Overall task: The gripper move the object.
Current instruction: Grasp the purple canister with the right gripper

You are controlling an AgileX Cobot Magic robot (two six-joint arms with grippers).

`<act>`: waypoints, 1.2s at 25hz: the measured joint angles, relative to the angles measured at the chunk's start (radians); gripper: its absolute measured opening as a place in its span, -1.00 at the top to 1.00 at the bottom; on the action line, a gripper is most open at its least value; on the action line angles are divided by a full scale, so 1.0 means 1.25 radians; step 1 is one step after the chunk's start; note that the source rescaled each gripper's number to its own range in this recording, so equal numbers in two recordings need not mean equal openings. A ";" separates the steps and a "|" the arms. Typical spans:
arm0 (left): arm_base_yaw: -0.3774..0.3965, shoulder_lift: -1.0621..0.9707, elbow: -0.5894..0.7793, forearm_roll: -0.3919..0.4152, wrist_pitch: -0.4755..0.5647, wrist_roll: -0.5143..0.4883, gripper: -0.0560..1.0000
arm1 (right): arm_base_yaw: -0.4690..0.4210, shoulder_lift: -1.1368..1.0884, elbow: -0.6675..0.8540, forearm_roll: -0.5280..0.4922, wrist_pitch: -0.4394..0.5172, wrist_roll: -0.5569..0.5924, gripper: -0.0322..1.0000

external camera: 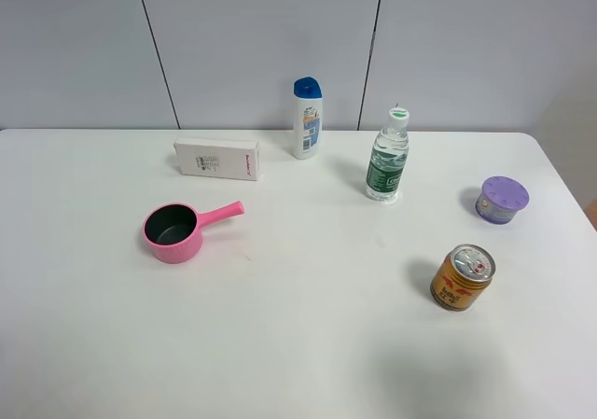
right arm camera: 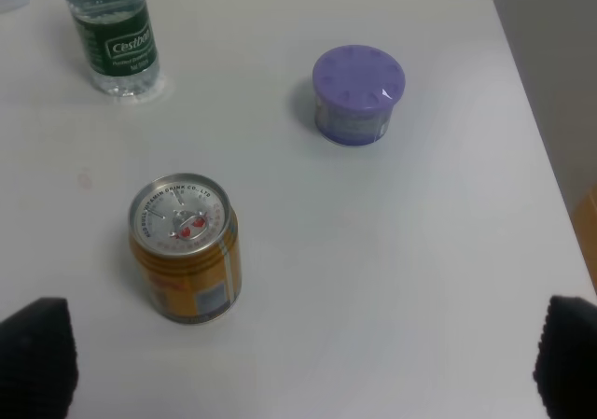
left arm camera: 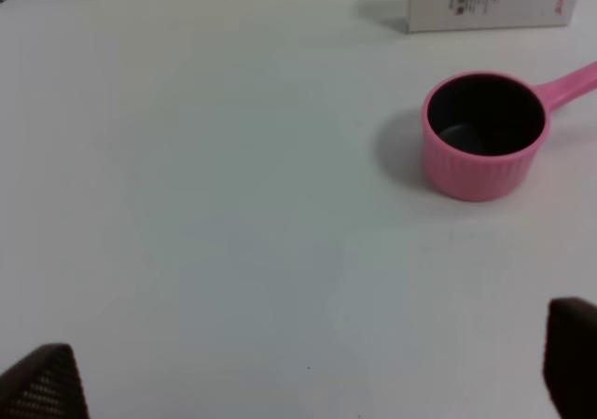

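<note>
The object, a small squat round container point(external camera: 502, 200) with a lilac lid, stands at the right of the white table; the right wrist view shows it too point(right arm camera: 357, 94). Neither arm shows in the exterior high view. In the right wrist view my right gripper point(right arm camera: 303, 368) is open and empty, its dark fingertips point(right arm camera: 35, 352) at the picture's lower corners, well short of the container, with the can between. In the left wrist view my left gripper point(left arm camera: 312, 372) is open and empty, its fingertips point(left arm camera: 42, 382) wide apart above bare table near the pink pot.
An orange-gold drink can point(external camera: 462, 277) point(right arm camera: 185, 248) stands in front of the container. A water bottle point(external camera: 387, 155) point(right arm camera: 110, 29), a shampoo bottle point(external camera: 307, 118), a white box point(external camera: 217, 158) and a pink pot point(external camera: 174, 231) point(left arm camera: 483, 134) stand further left. The table's right edge point(external camera: 564, 186) runs close by the container.
</note>
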 joint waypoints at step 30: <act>0.000 0.000 0.000 0.000 0.000 0.000 -1.00 | 0.000 0.490 -0.315 -0.037 0.000 0.058 -0.99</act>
